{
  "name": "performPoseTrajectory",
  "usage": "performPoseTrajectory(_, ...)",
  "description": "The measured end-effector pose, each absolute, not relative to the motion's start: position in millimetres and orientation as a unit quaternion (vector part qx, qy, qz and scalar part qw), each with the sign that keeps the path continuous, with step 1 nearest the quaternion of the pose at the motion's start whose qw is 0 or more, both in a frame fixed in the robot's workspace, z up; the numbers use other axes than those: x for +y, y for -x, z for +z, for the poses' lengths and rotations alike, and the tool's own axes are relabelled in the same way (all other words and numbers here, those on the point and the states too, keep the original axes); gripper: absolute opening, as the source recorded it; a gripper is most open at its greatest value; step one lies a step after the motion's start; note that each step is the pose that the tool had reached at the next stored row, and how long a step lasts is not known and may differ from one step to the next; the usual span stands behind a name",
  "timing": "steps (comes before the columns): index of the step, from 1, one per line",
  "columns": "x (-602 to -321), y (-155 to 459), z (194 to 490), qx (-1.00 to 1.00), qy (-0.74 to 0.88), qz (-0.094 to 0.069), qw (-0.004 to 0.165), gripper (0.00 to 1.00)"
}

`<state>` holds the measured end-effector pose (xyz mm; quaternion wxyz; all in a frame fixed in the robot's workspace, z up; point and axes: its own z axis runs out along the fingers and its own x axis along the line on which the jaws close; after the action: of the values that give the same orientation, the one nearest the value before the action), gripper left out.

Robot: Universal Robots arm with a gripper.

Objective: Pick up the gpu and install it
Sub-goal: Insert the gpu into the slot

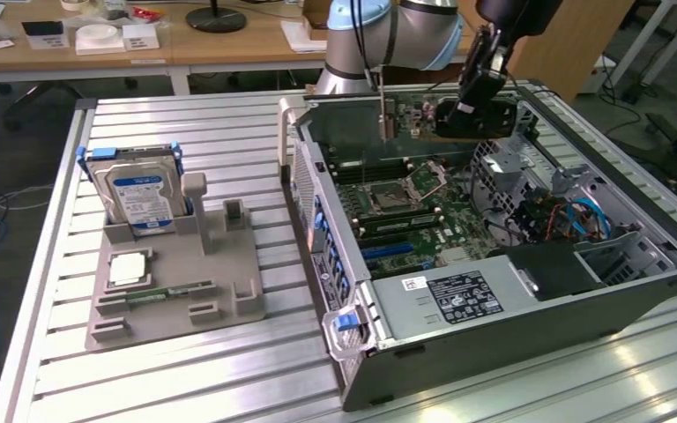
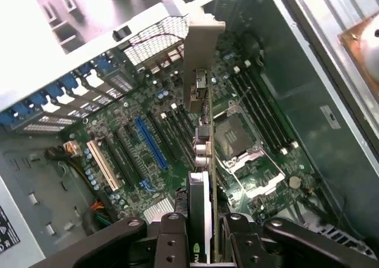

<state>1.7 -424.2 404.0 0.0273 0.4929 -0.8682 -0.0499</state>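
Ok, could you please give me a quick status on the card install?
Gripper shut on graphics card. Card hanging over the open computer case, not yet in a slot. Nothing visible blocking the way down.

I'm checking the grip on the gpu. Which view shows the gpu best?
The wrist view: the gpu runs edge-on, clamped in the gripper, bracket end farthest away. The exterior view shows its flat side above the open case, partly hidden by the gripper.

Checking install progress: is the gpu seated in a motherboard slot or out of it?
Out: the gripper holds the gpu edge-on above the motherboard; the blue slot is empty.
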Motion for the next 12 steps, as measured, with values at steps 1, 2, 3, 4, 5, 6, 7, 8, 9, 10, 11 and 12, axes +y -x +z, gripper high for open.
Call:
performPoseTrajectory(1,-424.2,-1.7,402.9,-0.864,-0.501,-0.050,0.028,0.28)
performPoseTrajectory(2,-424.2,-1.6,401.7,-0.859,-0.508,-0.050,0.028,0.28)
performPoseTrajectory(3,-424.2,-1.7,400.5,-0.855,-0.516,-0.049,0.029,0.28)
performPoseTrajectory(4,-424.2,-1.7,399.2,-0.850,-0.524,-0.049,0.029,0.28)
performPoseTrajectory(5,-424.2,-1.6,397.4,-0.845,-0.531,-0.049,0.030,0.28)
performPoseTrajectory(6,-424.4,-1.7,396.1,-0.844,-0.533,-0.049,0.030,0.28)
performPoseTrajectory(7,-424.8,-1.8,395.0,-0.844,-0.534,-0.050,0.030,0.28)
performPoseTrajectory(8,-425.0,-2.2,394.4,-0.843,-0.534,-0.054,0.034,0.28)
performPoseTrajectory(9,-425.1,-2.5,394.1,-0.843,-0.533,-0.058,0.040,0.28)
performPoseTrajectory(10,-425.2,-2.6,393.9,-0.843,-0.533,-0.062,0.046,0.28)
performPoseTrajectory(11,-425.5,-2.6,393.3,-0.842,-0.533,-0.065,0.051,0.28)
performPoseTrajectory(12,-425.7,-2.6,392.0,-0.841,-0.533,-0.067,0.054,0.28)
